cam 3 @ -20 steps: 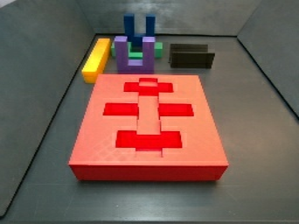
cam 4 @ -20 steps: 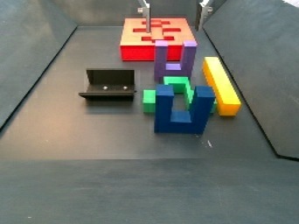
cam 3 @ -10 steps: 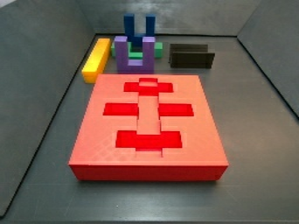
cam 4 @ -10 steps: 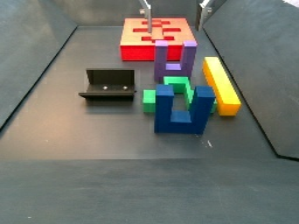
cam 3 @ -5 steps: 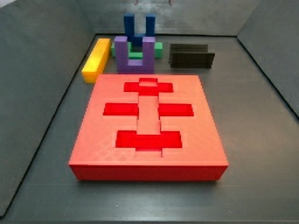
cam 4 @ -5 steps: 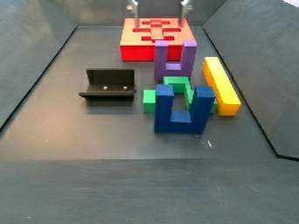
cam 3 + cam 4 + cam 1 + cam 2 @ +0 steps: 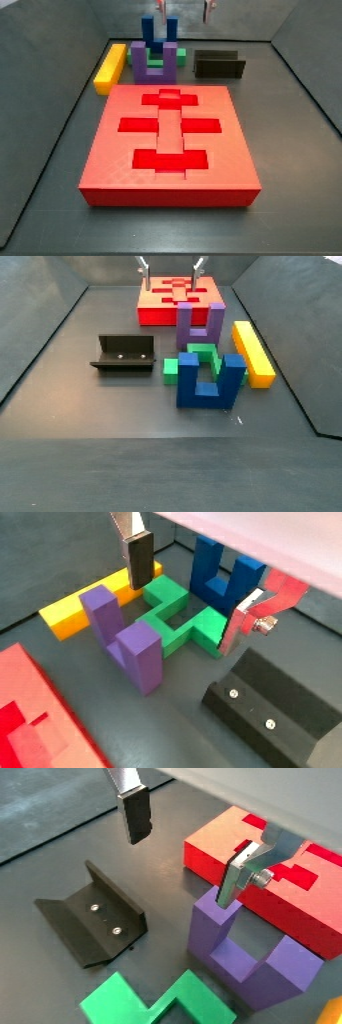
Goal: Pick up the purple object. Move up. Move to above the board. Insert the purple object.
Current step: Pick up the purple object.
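— Where is the gripper [image 7: 198, 594] placed right now?

— High above the cluster of pieces, it seems; only the two fingertips are seen at the top edge in both side views. In a wrist view the fingers [image 7: 134, 813] are spread wide with nothing between them, so the claw is open and empty.

— And the purple object [image 7: 201, 324]?

— It is standing upright on the floor, just beside the board [image 7: 178, 293] on one end and the green block [image 7: 198, 360] on the other. A yellow bar [image 7: 253, 352] lies alongside it, and a blue U-block [image 7: 211, 380] stands beyond the green one. Its prongs are pointed straight up, as shown in a wrist view [image 7: 124, 640].

— Why is the claw kept open there?

— Probably so a prong or the base bar can be straddled on the descent. The pick has not yet been made.

— Anything in the way?

— The fixture [image 7: 123, 353] is set well apart, so it is unlikely to be struck; the green block is the closer risk.
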You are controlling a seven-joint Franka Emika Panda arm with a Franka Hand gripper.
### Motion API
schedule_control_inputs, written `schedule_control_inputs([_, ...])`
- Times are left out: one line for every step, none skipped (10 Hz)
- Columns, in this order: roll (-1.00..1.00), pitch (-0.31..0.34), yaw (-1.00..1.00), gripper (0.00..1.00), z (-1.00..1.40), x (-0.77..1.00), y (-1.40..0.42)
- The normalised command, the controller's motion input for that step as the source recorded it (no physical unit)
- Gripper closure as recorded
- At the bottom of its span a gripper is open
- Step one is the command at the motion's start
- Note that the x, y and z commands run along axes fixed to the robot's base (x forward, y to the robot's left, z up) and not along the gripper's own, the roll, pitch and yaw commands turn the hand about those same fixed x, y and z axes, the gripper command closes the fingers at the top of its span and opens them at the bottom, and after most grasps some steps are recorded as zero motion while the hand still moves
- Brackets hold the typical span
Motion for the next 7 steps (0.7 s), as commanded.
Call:
schedule_control_inputs([-0.08, -0.061, 0.00, 0.00, -0.20, -0.14, -0.24])
schedule_control_inputs([-0.09, -0.100, 0.00, 0.00, -0.25, -0.10, -0.19])
schedule_control_inputs([-0.09, -0.093, 0.00, 0.00, -0.27, -0.08, -0.08])
schedule_control_inputs([-0.04, -0.043, 0.00, 0.00, -0.26, -0.11, -0.03])
schedule_control_inputs([0.00, 0.000, 0.00, 0.00, -0.23, -0.13, 0.00])
schedule_control_inputs([0.04, 0.027, 0.00, 0.00, -0.23, -0.01, 0.00])
schedule_control_inputs([0.04, 0.031, -0.03, 0.00, -0.20, 0.00, 0.00])
